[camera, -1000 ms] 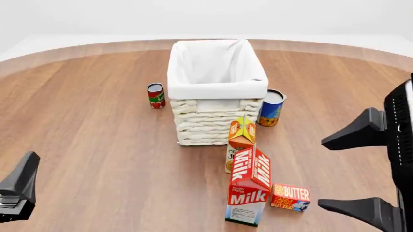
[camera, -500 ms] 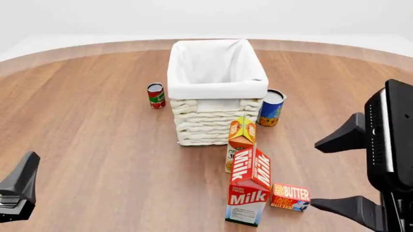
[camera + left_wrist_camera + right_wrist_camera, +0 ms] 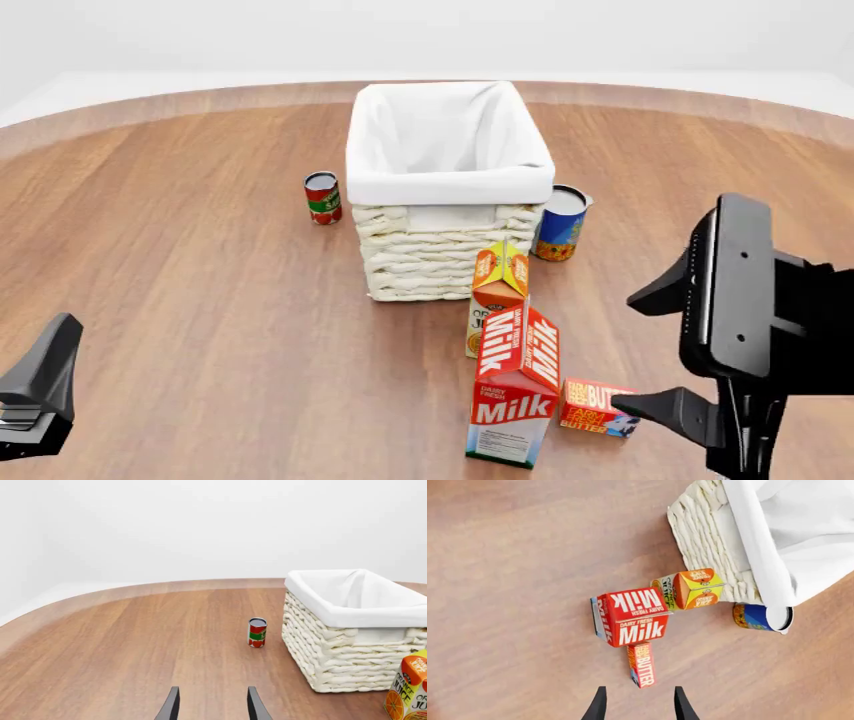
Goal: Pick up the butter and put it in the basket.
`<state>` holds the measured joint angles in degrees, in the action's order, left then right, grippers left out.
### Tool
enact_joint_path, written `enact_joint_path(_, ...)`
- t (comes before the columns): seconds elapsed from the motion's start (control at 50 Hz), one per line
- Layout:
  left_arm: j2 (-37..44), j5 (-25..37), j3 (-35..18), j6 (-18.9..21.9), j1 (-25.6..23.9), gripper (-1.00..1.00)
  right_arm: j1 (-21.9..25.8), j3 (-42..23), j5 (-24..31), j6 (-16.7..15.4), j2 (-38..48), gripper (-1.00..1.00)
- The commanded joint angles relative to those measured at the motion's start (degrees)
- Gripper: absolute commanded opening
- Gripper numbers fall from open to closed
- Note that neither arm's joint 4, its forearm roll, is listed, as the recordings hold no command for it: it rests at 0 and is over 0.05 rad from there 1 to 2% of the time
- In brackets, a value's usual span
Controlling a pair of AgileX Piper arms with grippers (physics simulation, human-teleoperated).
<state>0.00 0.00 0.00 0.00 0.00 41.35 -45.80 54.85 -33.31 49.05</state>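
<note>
The butter (image 3: 594, 406), a small flat red-orange box, lies on the table right of the milk carton; my right gripper's lower finger covers its right end in the front view. In the right wrist view the butter (image 3: 641, 664) lies just ahead of the fingertips. My right gripper (image 3: 623, 352) is open and empty above it, as the right wrist view (image 3: 639, 700) also shows. The basket (image 3: 450, 185), cream wicker with a white liner, stands at the table's middle and holds nothing visible. My left gripper (image 3: 211, 700) is open and empty, far left near the front edge.
A tall red-and-white milk carton (image 3: 517, 395) stands close beside the butter, with an orange juice carton (image 3: 498, 290) behind it against the basket. A red can (image 3: 322, 197) stands left of the basket and a blue can (image 3: 562, 222) right of it.
My right gripper has moved left over the table toward the butter and now overlaps its right end in the front view. The left arm and all objects have stayed still.
</note>
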Motion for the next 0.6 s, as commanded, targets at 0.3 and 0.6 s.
enact_joint_path(0.3, 0.00, 0.00, 0.00, 0.00, 0.00, 1.00, -6.42, 9.70, -14.43, -1.53, 6.41, 1.00)
enact_joint_path(0.6, 0.00, 0.00, 0.00, 0.00, 0.00, 1.00, -7.14, 13.47, -18.72, -0.38, 7.55, 1.00)
